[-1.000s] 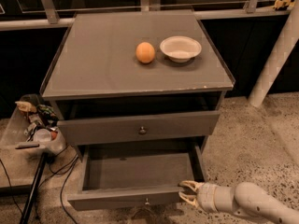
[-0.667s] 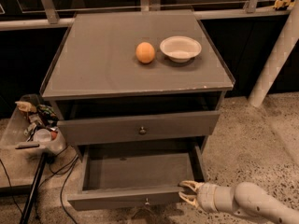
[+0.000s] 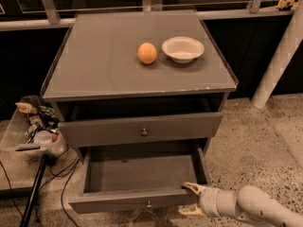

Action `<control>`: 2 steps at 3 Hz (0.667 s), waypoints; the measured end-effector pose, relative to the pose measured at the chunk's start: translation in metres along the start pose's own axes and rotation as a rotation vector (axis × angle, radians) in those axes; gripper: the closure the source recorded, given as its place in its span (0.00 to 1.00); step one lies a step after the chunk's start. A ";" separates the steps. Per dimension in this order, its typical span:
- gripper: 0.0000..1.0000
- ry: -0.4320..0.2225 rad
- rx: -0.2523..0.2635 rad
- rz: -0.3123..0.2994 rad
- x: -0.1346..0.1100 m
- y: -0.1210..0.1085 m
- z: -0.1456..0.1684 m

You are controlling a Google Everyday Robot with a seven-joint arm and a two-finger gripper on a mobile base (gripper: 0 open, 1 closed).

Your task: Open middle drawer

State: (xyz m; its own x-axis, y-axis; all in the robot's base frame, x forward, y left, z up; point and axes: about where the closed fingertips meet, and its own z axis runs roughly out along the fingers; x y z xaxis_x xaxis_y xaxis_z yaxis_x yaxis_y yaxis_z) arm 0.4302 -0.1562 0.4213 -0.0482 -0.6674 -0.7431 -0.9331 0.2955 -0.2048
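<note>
Jaws stand apart on the gripper (image 3: 183, 199), one pale finger above the right end of the middle drawer's front panel and the other below and in front of it, so the panel's end lies between them. Whether either finger presses on the panel cannot be told. The gripper sits low at the right front corner of the cabinet (image 3: 118, 65), its white arm (image 3: 255, 207) coming in from the bottom right. The middle drawer (image 3: 142, 173) is drawn well out, showing its shallow grey floor with nothing in it, and its small knob (image 3: 148, 204) is at the centre of the front, well to the left of the gripper. Above it, the upper drawer front (image 3: 104, 131) with its own knob sits far less forward. An orange (image 3: 147, 53) and a white bowl (image 3: 183, 49) rest near each other on the cabinet top. By my reading the pull is at or near its end, and the task looks all but done. The next move would call for backing straight out toward the arm's side with the fingers kept wide, so neither one catches the panel and pushes the drawer inward or skews it on its runners
</note>
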 end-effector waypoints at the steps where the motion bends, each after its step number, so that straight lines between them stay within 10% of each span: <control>1: 0.00 0.000 0.000 0.000 0.000 0.000 0.000; 2: 0.00 0.000 0.000 0.000 0.000 0.000 0.000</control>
